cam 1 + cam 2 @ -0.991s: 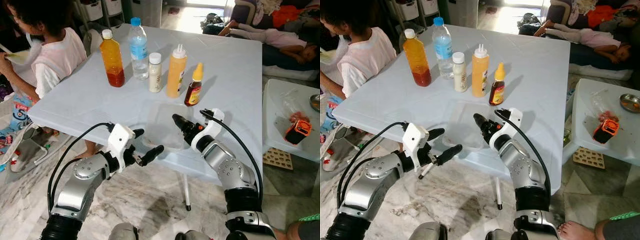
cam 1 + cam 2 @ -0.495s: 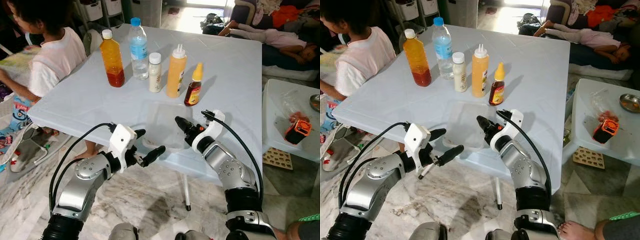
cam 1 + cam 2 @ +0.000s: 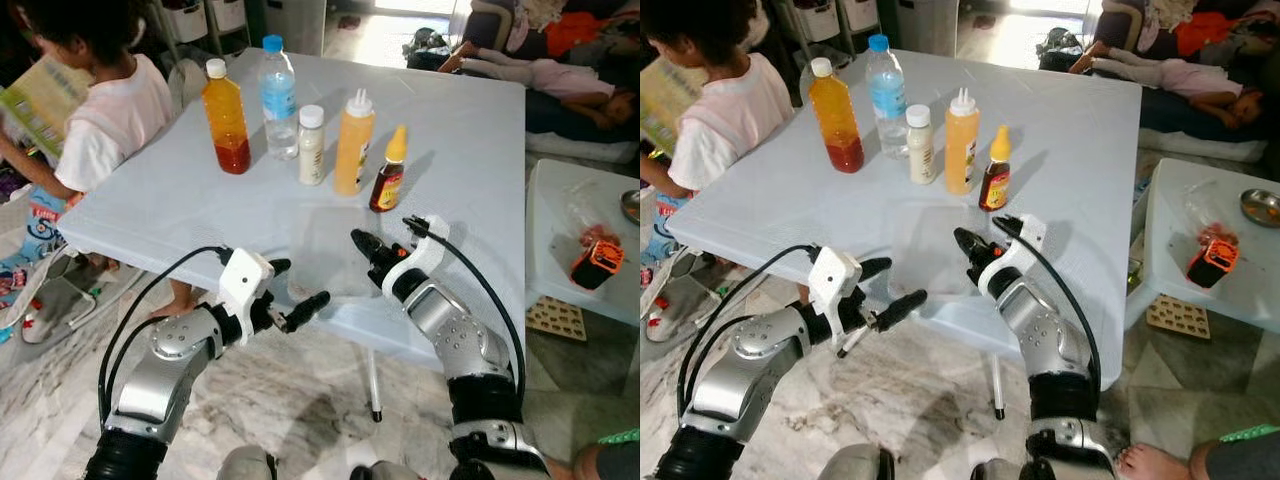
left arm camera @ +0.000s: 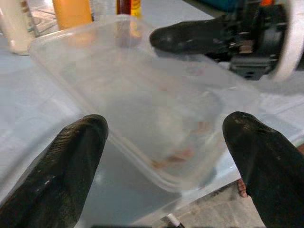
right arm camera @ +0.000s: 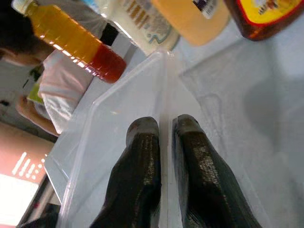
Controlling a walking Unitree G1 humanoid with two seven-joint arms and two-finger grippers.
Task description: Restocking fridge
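- Clear plastic container (image 3: 325, 250) sits at the table's (image 3: 150, 190) near edge, roughly mid-edge, w/ its near end at or just past the lip. This is what I'm working on.
- My right gripper (image 5: 164, 156) is on the container's right rim: jaws nearly together w/ the thin wall between them. Looks like a pinch on the rim, but I can't tell how firm.
- My left gripper (image 4: 164, 156) hovers just off the table's near edge, jaws wide apart, facing the container's near end, not touching it yet.
- Doing it well, as I judge it: bring the left in level so one finger goes under the near lip & one over, then close gently. The thin plastic will flex or pop out if squeezed hard.
- Lift w/ both sides together & keep it flat; there's a pale smear or bits inside, can't tell what.
- Row further back toward the table's middle: orange juice bottle (image 3: 224, 117), water bottle (image 3: 277, 97), small white bottle (image 3: 311, 145), yellow squeeze bottle (image 3: 352, 143), dark sauce bottle (image 3: 388, 172). Sauce bottle is nearest the container's far end, so pull toward me, not forward.
- A person (image 3: 95, 110) reads by the table's left edge; keep my left elbow tucked.
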